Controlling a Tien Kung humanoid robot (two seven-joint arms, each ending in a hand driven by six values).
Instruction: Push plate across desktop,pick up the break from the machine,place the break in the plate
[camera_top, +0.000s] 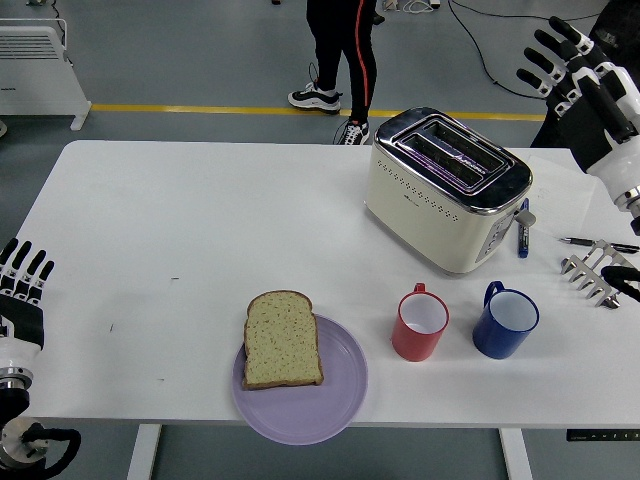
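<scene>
On the purple plate (340, 395), near the front edge of the bench (180, 220), the slice of bread (282, 340) is laid flat, its left edge and top crust overhanging the plate's rim on the left and far sides. Just right of the plate a red mug (419, 323) is stood, and beyond that a blue mug (504, 320); further back and to the right of the plate the toaster (447, 187) is seen with both slots empty. A marker (522, 230) and a metal rack (598, 270) lie right of the toaster.

The placing step is judged done, so only a clean retreat is called for. The right hand (580, 75) is held high, far right of the plate and above the toaster's level, fingers spread and nothing gripped; it should be kept clear of the toaster and mugs as it is brought to rest. The left hand (22, 290) is parked at the bench's left edge, well left of the plate, fingers extended and empty. The overhanging bread could be nudged inward if a neater result is wanted.
</scene>
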